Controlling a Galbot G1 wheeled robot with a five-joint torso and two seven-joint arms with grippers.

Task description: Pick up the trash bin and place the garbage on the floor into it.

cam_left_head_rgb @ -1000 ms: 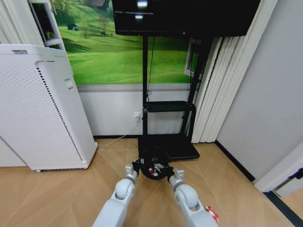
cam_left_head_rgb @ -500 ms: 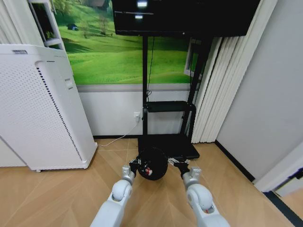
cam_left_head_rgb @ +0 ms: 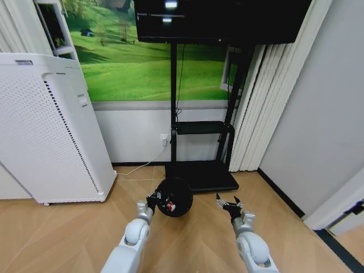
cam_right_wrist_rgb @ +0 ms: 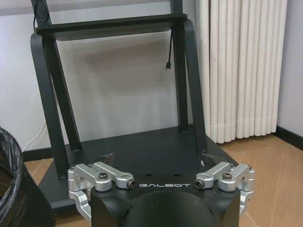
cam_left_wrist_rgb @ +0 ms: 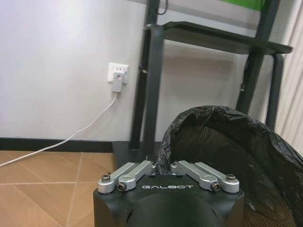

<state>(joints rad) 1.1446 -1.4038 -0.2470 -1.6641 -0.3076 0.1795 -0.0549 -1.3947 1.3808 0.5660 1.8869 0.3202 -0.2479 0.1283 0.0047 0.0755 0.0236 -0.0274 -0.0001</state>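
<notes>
Left pincer point(cam_left_head_rgb: 153, 198) clamps the trash bin point(cam_left_head_rgb: 174, 197) rim, right pincer point(cam_left_head_rgb: 230, 203) spread wide beside it; keep the bin level.

The trash bin point(cam_left_head_rgb: 174, 197) is being seen as a small, round, black basket lined with a crinkled black bag point(cam_left_wrist_rgb: 222, 142), whose edge is being folded loosely over the rim. It is being held just in front of the black stand's base point(cam_left_head_rgb: 206, 176), at that base's left end, with its dark mouth tipped up toward the head camera. Small red and white bits of garbage point(cam_left_head_rgb: 169, 203) are lying inside it, at its near left side.
</notes>
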